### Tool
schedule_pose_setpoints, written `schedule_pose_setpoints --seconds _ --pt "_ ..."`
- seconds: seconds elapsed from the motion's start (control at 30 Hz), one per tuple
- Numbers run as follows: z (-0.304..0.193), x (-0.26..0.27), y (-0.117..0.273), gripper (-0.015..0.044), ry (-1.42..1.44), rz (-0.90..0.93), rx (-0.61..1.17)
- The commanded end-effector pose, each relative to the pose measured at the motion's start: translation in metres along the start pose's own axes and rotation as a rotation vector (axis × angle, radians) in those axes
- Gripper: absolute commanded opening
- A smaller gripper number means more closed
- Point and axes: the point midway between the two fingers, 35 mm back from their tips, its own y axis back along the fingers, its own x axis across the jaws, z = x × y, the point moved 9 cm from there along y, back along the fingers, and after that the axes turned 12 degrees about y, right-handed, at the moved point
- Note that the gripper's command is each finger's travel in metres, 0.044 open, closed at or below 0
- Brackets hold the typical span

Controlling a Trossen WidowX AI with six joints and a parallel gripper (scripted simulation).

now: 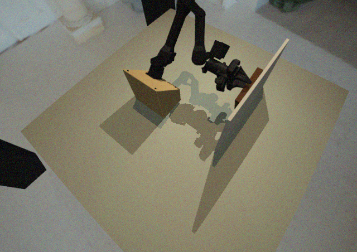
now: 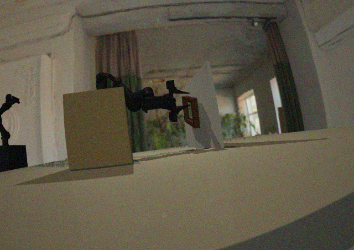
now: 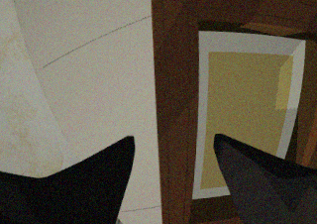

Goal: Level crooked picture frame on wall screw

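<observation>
The brown picture frame (image 1: 241,97) (image 2: 196,113) (image 3: 175,60) hangs against the pale upright board (image 1: 245,128) (image 2: 207,84) (image 3: 99,85). Its picture (image 3: 243,100) is tan with a pale border. My gripper (image 1: 249,84) (image 2: 188,99) (image 3: 174,142) is open and straddles the frame's upper bar. In the exterior view one finger is above the frame and the other in front of the picture opening. The wrist view is turned sideways and shows gaps on both sides of the bar. The screw and notched strip are hidden. I cannot tell the frame's tilt for certain.
A wooden block (image 1: 149,96) (image 2: 97,127) carries the arm's base on the tan table top (image 1: 144,185). The board's top edge rises beyond the frame. A black shape (image 1: 20,165) stands at the left. The exterior view shows another dark arm (image 2: 5,127) on a black block.
</observation>
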Motion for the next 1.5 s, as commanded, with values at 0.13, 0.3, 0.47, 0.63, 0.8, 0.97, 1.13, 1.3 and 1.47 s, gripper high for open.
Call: schedule_pose_setpoints --seconds 0.13,0.3,0.47,0.63,0.8,0.97,1.13,1.3,1.47 --pt "0.0 -0.0007 -0.0005 0.0161 0.006 -0.004 0.002" --pt "0.0 -0.0007 -0.0005 0.0128 0.006 -0.004 0.002" --pt "0.0 -0.0007 -0.0005 0.0095 0.006 -0.004 0.002" --pt "0.0 -0.0007 -0.0005 0.0061 0.006 -0.004 0.002" --pt "0.0 -0.0007 -0.0005 0.0 0.006 -0.004 0.002" --pt "0.0001 -0.0002 -0.0004 0.0 0.006 -0.004 0.002" --pt "0.0005 0.0011 -0.0003 0.0 0.006 -0.004 0.002" --pt "0.0008 0.0027 -0.0002 0.0 0.006 -0.004 0.002" --pt "0.0012 0.0043 -0.0002 0.0 0.006 -0.004 0.002"
